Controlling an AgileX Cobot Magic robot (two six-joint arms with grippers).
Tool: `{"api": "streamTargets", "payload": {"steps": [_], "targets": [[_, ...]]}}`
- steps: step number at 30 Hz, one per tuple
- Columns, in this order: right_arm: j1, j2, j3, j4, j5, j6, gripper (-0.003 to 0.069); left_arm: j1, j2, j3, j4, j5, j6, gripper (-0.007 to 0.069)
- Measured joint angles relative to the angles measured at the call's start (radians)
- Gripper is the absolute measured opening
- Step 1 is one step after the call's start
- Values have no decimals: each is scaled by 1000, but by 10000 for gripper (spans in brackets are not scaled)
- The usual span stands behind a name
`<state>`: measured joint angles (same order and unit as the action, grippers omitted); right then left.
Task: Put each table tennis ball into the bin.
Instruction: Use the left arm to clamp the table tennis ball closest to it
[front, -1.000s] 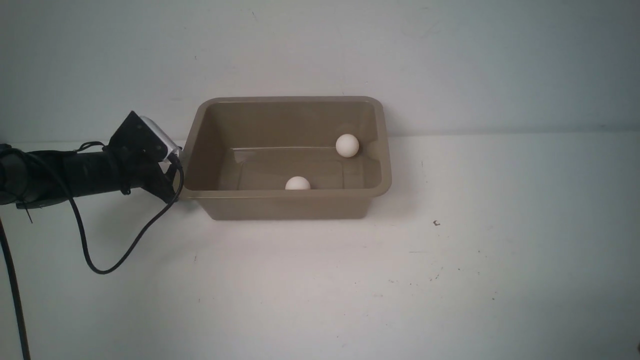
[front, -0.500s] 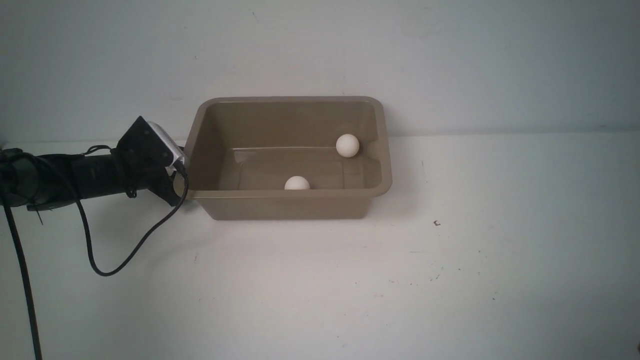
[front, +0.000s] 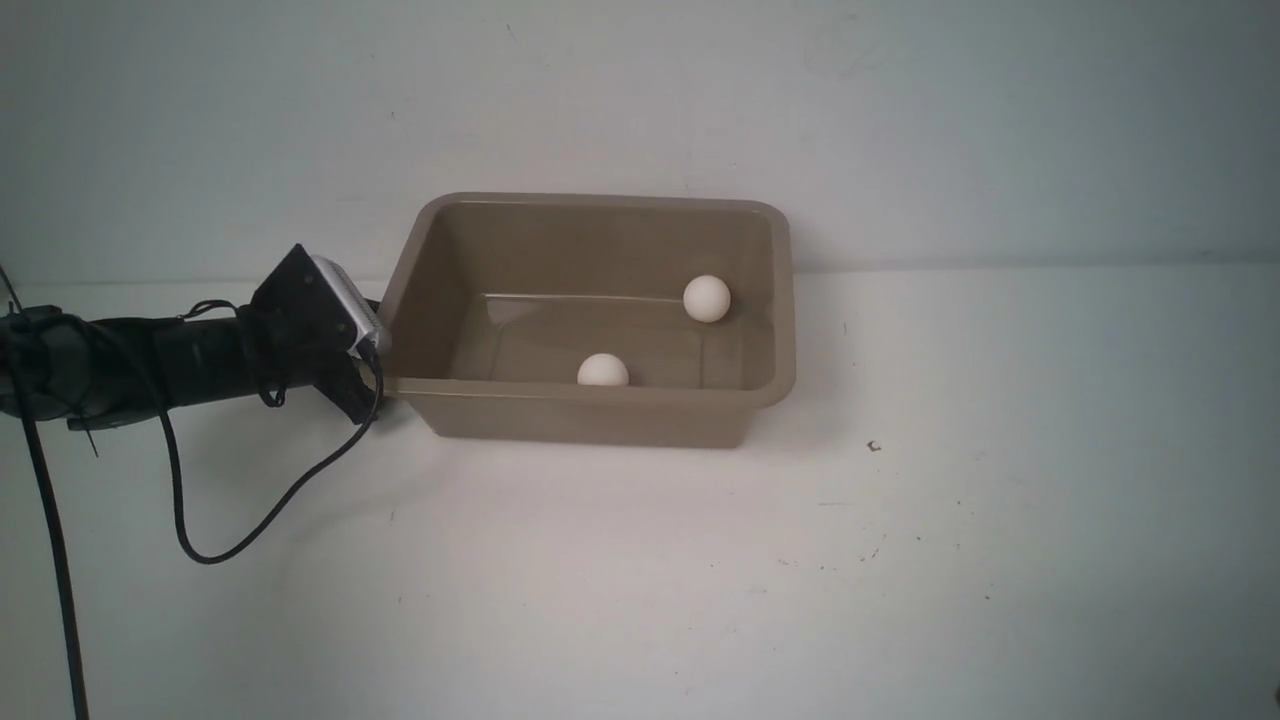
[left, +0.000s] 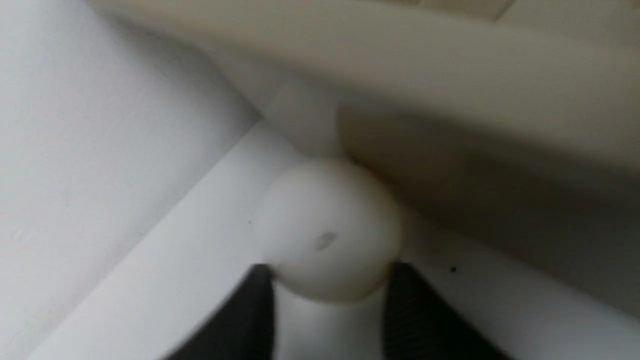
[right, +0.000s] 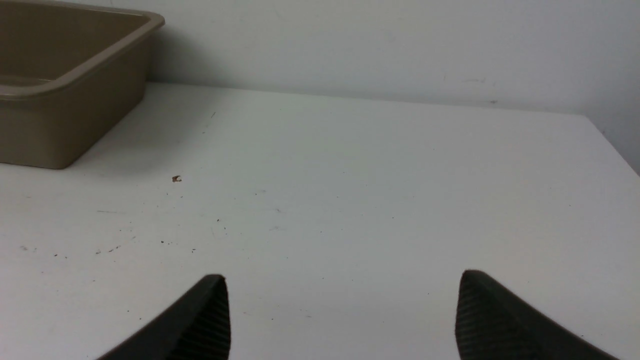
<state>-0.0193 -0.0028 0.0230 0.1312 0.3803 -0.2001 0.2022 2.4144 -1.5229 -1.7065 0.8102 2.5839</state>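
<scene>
The left gripper (left: 328, 269) pinches a ball (left: 327, 230) bearing an unreadable grey mark; the right gripper (right: 342, 277) gapes apart.

You see the left gripper (left: 330, 312) with its dark fingertips (left: 250, 320) set against either side of a white ball (left: 327, 227), which bears a faint grey mark and sits tucked under the blurred bin's (left: 475, 85) flared rim, against its outer wall, with white table (left: 150, 260) just beside the bin.
</scene>
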Motion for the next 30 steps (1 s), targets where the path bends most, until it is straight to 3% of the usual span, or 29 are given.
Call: {"api": "streamTargets", "payload": {"steps": [3, 4, 15, 19, 26, 30], "targets": [[0, 0, 0, 0, 0, 0, 549, 24, -1, 0, 10, 47, 6, 46], [0, 0, 0, 0, 0, 0, 549, 35, -5, 0, 12, 70, 6, 23], [0, 0, 0, -1, 0, -1, 549, 125, -53, 0, 15, 183, 39, 5], [0, 0, 0, -1, 0, -1, 549, 123, -53, 0, 16, 212, 86, 58], [0, 0, 0, -1, 0, -1, 549, 124, -52, 0, 18, 228, 52, 363], [0, 0, 0, -1, 0, -1, 549, 115, -52, 0, 19, 223, -35, 462]]}}
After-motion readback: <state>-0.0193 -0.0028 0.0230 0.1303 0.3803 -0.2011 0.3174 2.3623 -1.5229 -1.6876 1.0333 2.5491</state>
